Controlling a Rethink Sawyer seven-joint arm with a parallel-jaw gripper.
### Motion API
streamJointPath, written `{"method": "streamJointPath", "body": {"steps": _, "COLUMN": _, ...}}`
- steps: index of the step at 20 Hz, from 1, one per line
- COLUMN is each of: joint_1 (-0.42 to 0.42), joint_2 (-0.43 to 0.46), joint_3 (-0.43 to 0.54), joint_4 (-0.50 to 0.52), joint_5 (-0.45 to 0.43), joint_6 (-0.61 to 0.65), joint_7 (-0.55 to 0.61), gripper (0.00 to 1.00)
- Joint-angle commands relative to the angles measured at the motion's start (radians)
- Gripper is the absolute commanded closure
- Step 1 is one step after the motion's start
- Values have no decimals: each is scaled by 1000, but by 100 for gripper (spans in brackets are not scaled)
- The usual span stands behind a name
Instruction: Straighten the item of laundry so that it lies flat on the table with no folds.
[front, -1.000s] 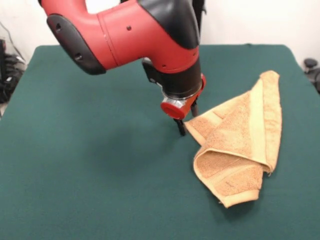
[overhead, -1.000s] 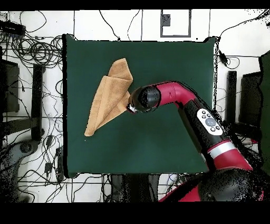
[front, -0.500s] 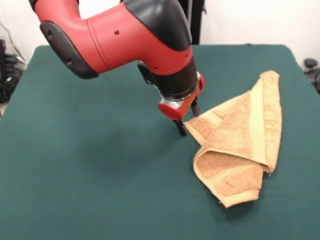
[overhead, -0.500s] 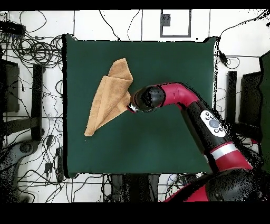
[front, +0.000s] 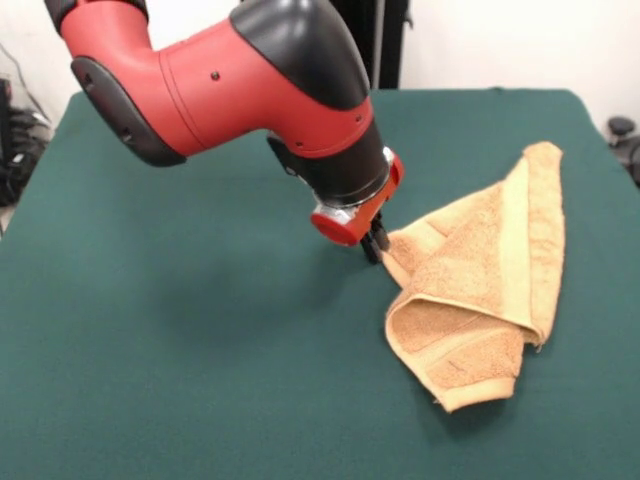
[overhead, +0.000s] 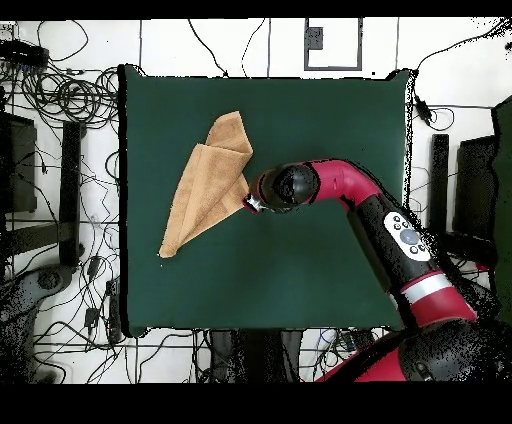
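The tan-orange towel (front: 480, 290) lies folded over itself on the right side of the green table (front: 150, 350), with a doubled flap at its near end. My gripper (front: 373, 245) stands low on the table at the towel's left corner, with its fingers drawn together on that corner. In the overhead view the towel (overhead: 205, 190) lies at the table's (overhead: 320, 270) left part and my gripper (overhead: 248, 205) touches its right corner, mostly hidden under the arm's wrist.
The red and black arm (front: 230, 80) reaches over the table's middle from the far side. Cables and stands (overhead: 60, 150) lie on the floor around the table.
The fingers, spread apart beside the towel's corner before, have come together on it. The wrist has tilted and shifted slightly left. The towel's corner has pulled in a little.
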Motion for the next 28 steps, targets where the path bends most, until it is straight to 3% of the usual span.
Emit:
{"method": "streamJointPath", "body": {"steps": 1, "joint_1": 64, "joint_2": 79, "joint_3": -4, "joint_4": 2, "joint_5": -59, "joint_6": -25, "joint_7": -293, "gripper": 100}}
{"method": "streamJointPath", "body": {"steps": 9, "joint_1": 60, "joint_2": 70, "joint_3": -4, "joint_4": 3, "joint_5": -63, "joint_6": -20, "joint_7": -304, "gripper": 100}}
{"method": "streamJointPath", "body": {"steps": 28, "joint_1": 24, "joint_2": -90, "joint_3": -62, "joint_4": 40, "joint_5": -133, "joint_6": 117, "joint_7": -413, "gripper": 100}}
